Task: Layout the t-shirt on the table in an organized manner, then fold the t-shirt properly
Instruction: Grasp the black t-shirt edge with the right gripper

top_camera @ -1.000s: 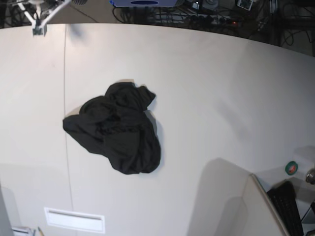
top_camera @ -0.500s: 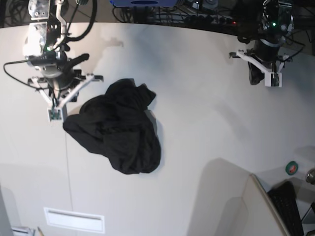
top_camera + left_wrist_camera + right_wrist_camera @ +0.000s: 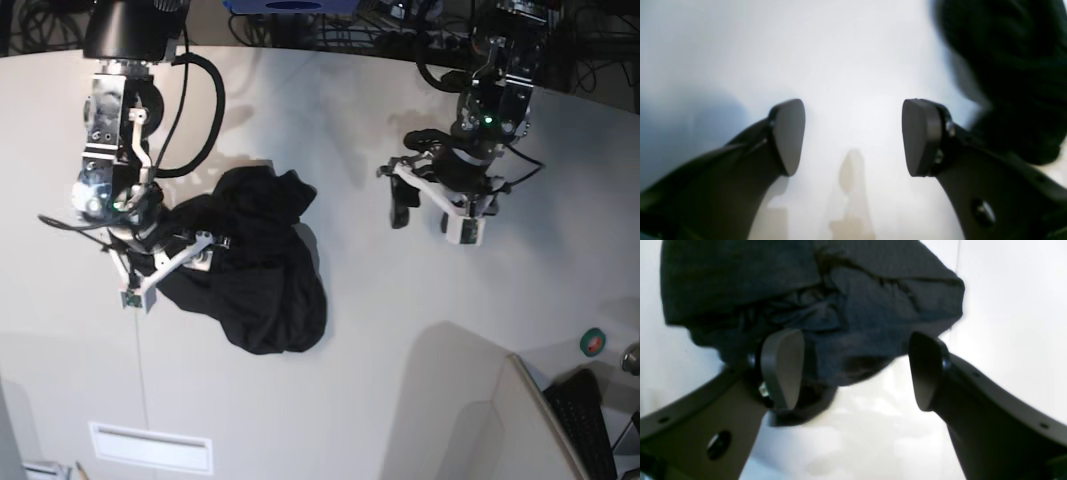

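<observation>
Both arms now coming in over the table (image 3: 400,330): right tool (image 3: 853,370) spread wide at the crumpled t-shirt (image 3: 245,265), left tool (image 3: 853,136) released, approaching empty; we're starting layout.

The t-shirt (image 3: 250,265) lies bunched on the surface (image 3: 420,330). The right hand (image 3: 170,270) hangs over the near-left edge of the heap, one finger (image 3: 781,368) above cloth, the other above bare surface. The left hand (image 3: 432,213) hangs over bare surface, well apart from the t-shirt, which lies to its side.
</observation>
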